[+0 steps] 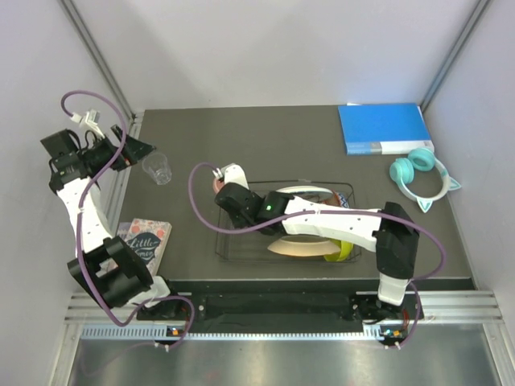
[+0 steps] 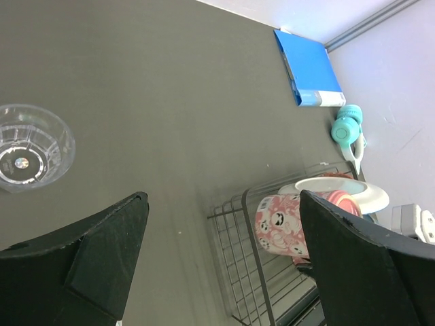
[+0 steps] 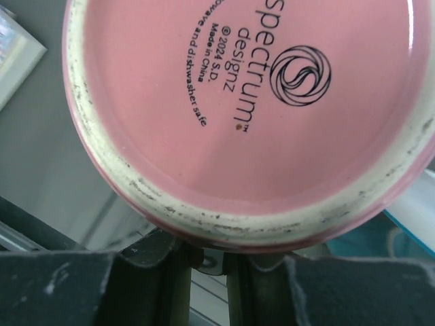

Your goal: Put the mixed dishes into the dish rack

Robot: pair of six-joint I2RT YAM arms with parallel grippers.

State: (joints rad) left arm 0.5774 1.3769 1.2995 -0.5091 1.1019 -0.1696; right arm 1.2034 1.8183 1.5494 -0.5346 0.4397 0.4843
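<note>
The pink-red mug (image 3: 251, 115) fills the right wrist view base-on, and my right gripper (image 3: 214, 268) is shut on its handle. From above, that gripper (image 1: 228, 193) holds the mug (image 1: 215, 184) over the left end of the black wire dish rack (image 1: 233, 248). The rack holds a cream plate (image 1: 298, 249), a lime-green bowl (image 1: 344, 254) and a white plate (image 1: 310, 190). The small clear glass (image 1: 158, 169) stands upright on the table to the left. My left gripper (image 1: 135, 151) hovers open just left of it, with the glass (image 2: 30, 146) beside the empty jaws (image 2: 223, 197).
A blue binder (image 1: 385, 127) and teal cat-ear headphones (image 1: 422, 173) lie at the back right. A patterned booklet (image 1: 145, 239) lies at the table's front left, by the left arm. Grey walls close in both sides.
</note>
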